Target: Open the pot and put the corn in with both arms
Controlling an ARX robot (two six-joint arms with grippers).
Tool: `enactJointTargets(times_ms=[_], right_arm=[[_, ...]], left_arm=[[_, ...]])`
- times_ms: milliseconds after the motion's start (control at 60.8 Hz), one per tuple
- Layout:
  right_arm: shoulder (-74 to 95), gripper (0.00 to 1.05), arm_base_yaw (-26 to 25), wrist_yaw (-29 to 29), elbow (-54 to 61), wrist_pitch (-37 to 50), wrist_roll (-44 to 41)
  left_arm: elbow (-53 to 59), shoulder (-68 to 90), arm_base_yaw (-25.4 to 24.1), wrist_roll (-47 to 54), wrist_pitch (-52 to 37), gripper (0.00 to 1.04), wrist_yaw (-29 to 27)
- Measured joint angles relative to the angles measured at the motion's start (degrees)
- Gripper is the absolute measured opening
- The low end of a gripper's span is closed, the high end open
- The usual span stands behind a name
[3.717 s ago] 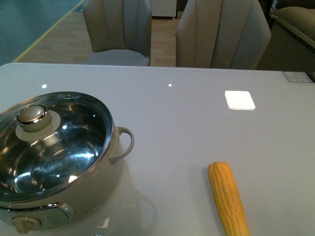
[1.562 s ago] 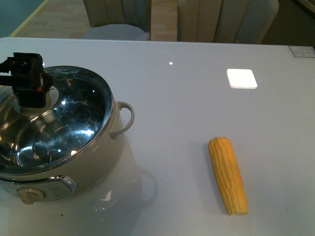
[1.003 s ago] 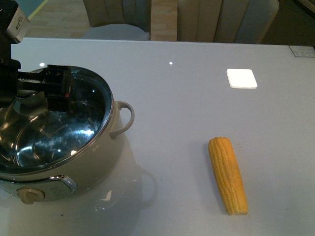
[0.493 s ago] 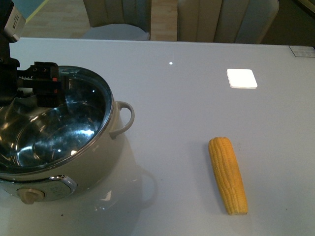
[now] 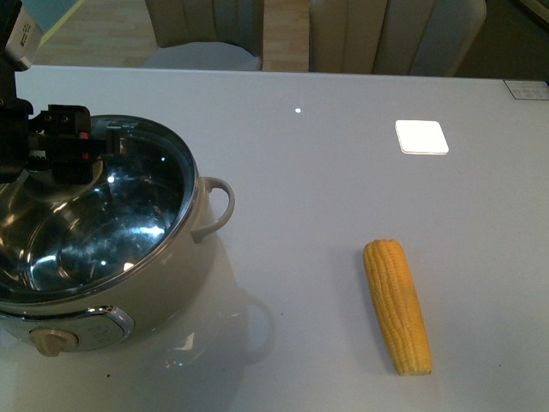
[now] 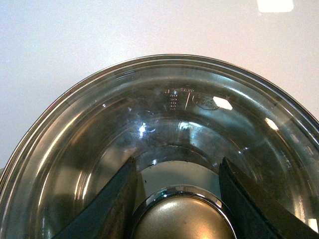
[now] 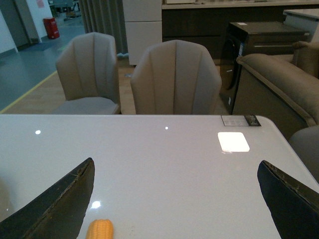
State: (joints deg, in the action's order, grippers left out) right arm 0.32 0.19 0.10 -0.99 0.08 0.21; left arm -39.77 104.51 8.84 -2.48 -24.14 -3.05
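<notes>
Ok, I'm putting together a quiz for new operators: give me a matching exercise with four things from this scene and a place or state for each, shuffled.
1. lid knob
2. corn
3. right gripper
4. front knob

A. open, holding nothing
B. beige, low on the body of the pot
C. between the fingers of the left gripper
D. lying on the table, right of the pot

Pairs: 1-C, 2-D, 3-A, 4-B.

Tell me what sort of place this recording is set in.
Probably the dining corner of a home or a home-like showroom: a pale table with padded chairs drawn up, a sofa just beyond, and an electric pot and a corn cob on the table.
</notes>
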Motion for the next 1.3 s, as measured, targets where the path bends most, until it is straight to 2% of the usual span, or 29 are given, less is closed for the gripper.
enactJointTargets(times_ms=[395,1020,1184,1299], right_arm=[[0.00,0.96,0.00,0.00,0.00,0.00,0.02],[0.00,0.96,0.00,0.00,0.00,0.00,0.00],[0.00,0.96,0.00,0.00,0.00,0.00,0.00],[0.00,0.96,0.00,0.00,0.00,0.00,0.00]], left_arm=[[0.42,-1.36,-0.28,-0.20,1.01,0.44,-0.39],[-2.60,-11.45,0.17,-0.94,7.63,0.44,-1.01],[-2.97,-15.47,-1.90,-0.24,8.55,0.44,0.90],[-2.67,-18.29,-6.43,1.09,8.76,0.44,2.64]])
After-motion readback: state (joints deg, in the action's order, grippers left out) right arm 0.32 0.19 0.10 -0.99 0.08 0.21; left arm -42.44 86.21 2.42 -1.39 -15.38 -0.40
